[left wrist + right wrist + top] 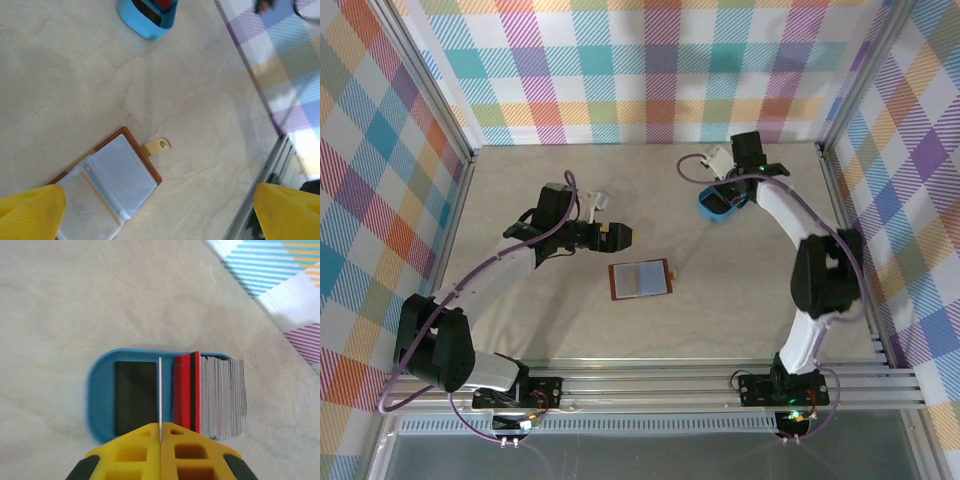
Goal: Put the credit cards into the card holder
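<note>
Plaid walls [650, 70] enclose the pale tabletop [740, 300]. Risk: the right end effector [160, 432] is pressed together on the edge of one thin white card [160, 390], which is already lifted above the blue tray [102, 390] and the remaining credit cards [220, 397]. So narrow a pinch may let the card pivot or slip. The card holder [640, 279] lies open and unrestrained mid-tabletop, so insertion force may push it. The left end effector [620, 237] is spread wide and empty, near the card holder.
</note>
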{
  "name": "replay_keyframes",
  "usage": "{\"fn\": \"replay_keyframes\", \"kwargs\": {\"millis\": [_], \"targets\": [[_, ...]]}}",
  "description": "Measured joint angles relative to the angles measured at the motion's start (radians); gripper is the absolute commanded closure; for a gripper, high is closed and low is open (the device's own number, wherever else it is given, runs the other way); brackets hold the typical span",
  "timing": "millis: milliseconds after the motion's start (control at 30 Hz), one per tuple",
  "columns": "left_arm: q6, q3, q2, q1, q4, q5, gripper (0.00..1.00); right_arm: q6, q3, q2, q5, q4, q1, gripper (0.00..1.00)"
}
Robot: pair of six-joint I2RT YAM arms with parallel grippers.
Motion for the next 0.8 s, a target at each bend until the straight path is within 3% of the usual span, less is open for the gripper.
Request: {"fn": "replay_keyframes", "kwargs": {"millis": [167,333,500,800], "targets": [[-0.222,-0.055,-0.143,0.001,0.096,-0.050,0.11,0.018,-0.313,-0.409,-0.091,0.175,0.114,1.00],[-0.420,-0.123,-0.261,0.001,0.144,-0.066,0.13,0.014,-0.500,-0.643,-0.139,0.306,0.216,1.00],[-0.519,-0.151,-0.345,0.001,0.127,-0.068,0.12,-0.043,-0.535,-0.690,-0.100,0.328,0.324,1.00],[-0.574,-0.159,-0.368,0.001,0.122,-0.045,0.12,-0.253,-0.666,-0.735,0.022,0.449,0.486,1.00]]}}
